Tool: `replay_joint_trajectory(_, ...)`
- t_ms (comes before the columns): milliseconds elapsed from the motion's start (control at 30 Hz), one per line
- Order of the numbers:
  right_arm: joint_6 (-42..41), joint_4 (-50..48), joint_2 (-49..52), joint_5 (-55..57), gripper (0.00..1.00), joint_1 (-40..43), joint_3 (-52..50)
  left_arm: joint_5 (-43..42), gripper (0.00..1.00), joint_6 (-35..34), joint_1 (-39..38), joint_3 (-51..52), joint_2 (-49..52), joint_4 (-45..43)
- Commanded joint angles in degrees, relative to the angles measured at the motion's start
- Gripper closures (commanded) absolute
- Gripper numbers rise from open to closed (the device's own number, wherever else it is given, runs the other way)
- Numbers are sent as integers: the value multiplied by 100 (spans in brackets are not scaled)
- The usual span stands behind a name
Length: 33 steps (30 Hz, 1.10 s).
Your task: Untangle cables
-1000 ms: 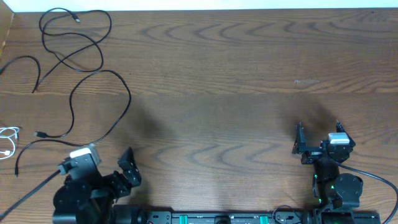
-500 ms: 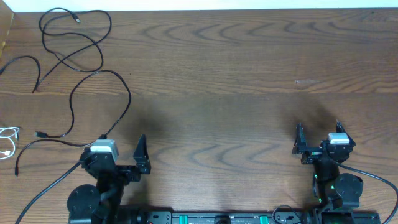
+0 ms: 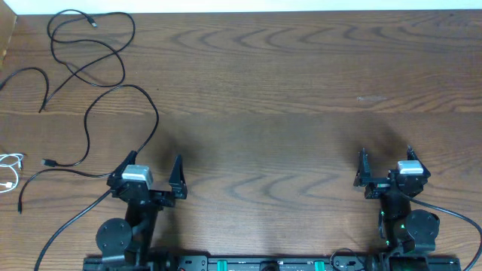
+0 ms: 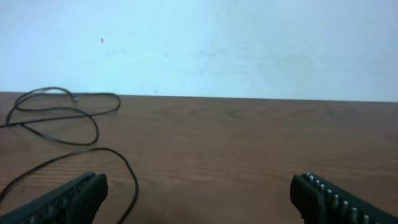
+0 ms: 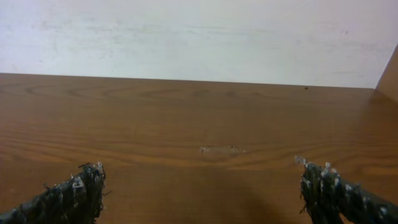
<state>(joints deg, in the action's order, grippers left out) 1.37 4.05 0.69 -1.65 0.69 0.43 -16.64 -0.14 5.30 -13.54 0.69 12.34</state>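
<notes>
Table (image 3: 286,90): brown wood, pale wall behind.
Black cables (image 3: 85,128): looped across the far left corner (strands crossing).
White cable (image 3: 9,169): bunched at the left edge.
Left gripper (image 3: 148,172): jaws spread wide, holding nothing, near one black loop.
Right gripper (image 3: 385,158): jaws spread wide, empty, well apart from the cables.

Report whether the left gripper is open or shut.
Open: the left gripper shows its fingers spread wide apart, gripping nothing.
</notes>
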Motion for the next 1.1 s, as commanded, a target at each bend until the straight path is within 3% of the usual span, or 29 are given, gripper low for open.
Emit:
replay_joint_trajectory(0, 83, 26, -37, 20, 1, 39, -11, -92, 2, 57, 48, 254, -61, -284)
replay_joint_trajectory(300, 83, 26, -37, 20, 1, 39, -11, -92, 2, 52, 48, 990, -61, -1508)
replay_joint_trajectory(567, 83, 26, -37, 20, 1, 39, -11, -90, 2, 55, 46, 1300, -61, -1801)
replay_joint_trajectory(833, 83, 26, -37, 20, 1, 39, -11, -68, 2, 59, 42, 1333, -61, -1504)
replay_joint_trajectory(900, 81, 26, -37, 20, 1, 39, -11, -61, 2, 57, 42, 1333, -61, -935)
replay_joint_trajectory(1067, 83, 26, -37, 20, 1, 39, -11, 0, 2, 33, -168, 1331, -59, -957)
